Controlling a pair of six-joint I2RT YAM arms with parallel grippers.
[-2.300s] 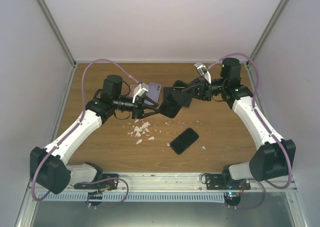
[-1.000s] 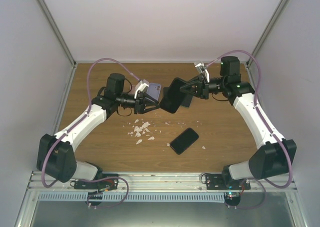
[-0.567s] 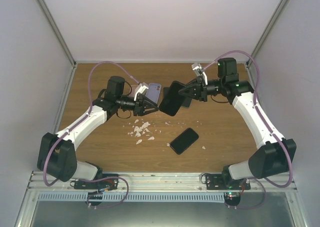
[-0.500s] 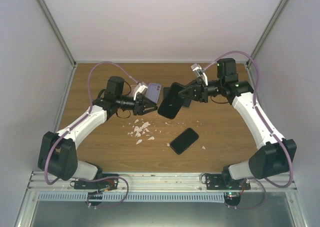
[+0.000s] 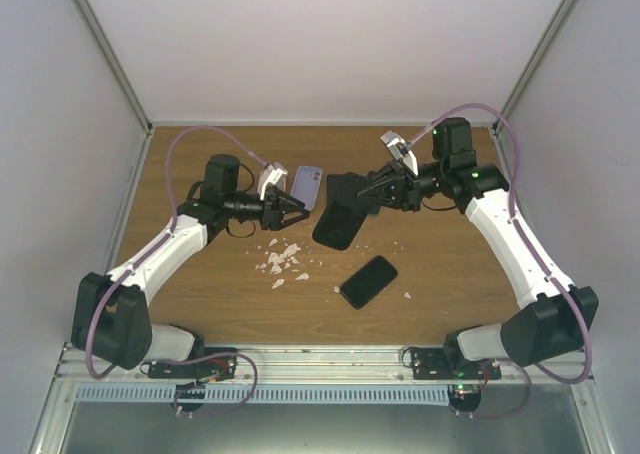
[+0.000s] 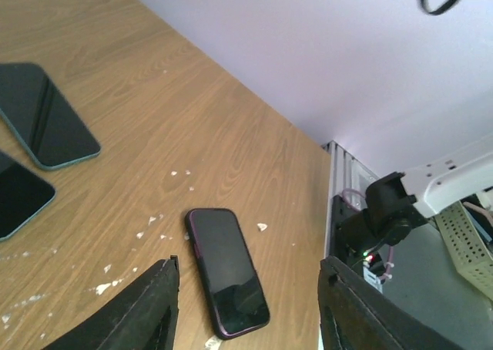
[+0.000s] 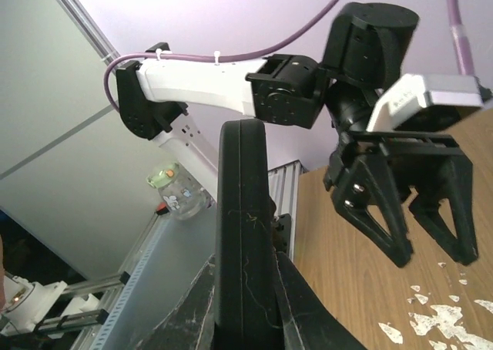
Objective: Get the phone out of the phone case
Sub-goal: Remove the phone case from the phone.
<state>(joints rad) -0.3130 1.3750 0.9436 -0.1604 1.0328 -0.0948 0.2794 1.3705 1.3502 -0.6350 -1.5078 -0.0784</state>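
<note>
Phone case (image 5: 338,224), black, was found near mid-desk, tilted, one edge pinched between the right fingers (image 7: 304,311). Whether a phone sat inside could not be determined. Left arm (image 5: 160,254) stretched inward over the desk (image 5: 230,294), its left fingers (image 6: 154,311) spread and empty, pointed toward the case. A lilac phone (image 5: 308,187) case lay flat just beside them. Right arm (image 5: 510,244) stretched inward from the opposite side. In the left wrist view, dark slabs (image 6: 46,115) at the left edge were partly cut off and unidentified.

Lab cell: white walls (image 5: 330,44), aluminium rails (image 5: 320,360)
</note>
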